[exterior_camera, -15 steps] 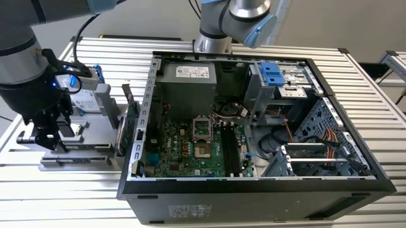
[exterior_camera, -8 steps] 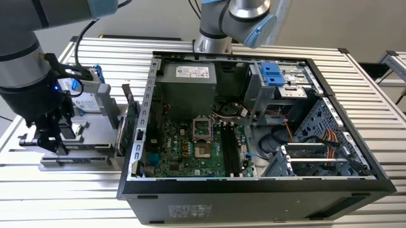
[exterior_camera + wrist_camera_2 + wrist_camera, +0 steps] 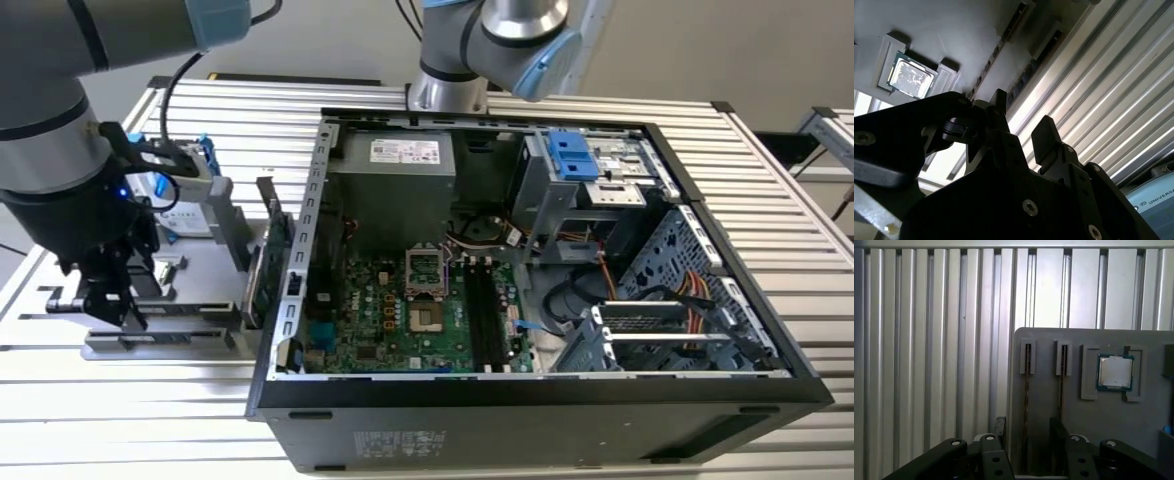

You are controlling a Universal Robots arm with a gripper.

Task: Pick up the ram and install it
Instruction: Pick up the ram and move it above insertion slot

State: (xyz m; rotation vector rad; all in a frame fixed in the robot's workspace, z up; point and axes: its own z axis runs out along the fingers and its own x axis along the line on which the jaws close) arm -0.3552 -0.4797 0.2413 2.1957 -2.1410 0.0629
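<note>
Hanging at the exterior view's left, the claw (image 3: 118, 310) sits low over a grey holder (image 3: 180, 342) on the slatted desk (image 3: 134, 425). Its fingers (image 3: 999, 426) are spread wide and hold nothing. In the first wrist view the ram (image 3: 1027, 385), a thin dark stick seen edge-on in one of the holder's slots, runs into the gap between them. A second stick (image 3: 1062, 380) stands in the neighbouring slot, and past it a square processor (image 3: 1115, 372) lies in its recess. Further toward the exterior view's right, a green expansion card (image 3: 274, 265) stands on edge just beside the open computer case (image 3: 534, 392), whose motherboard (image 3: 400, 320) lies exposed.
</note>
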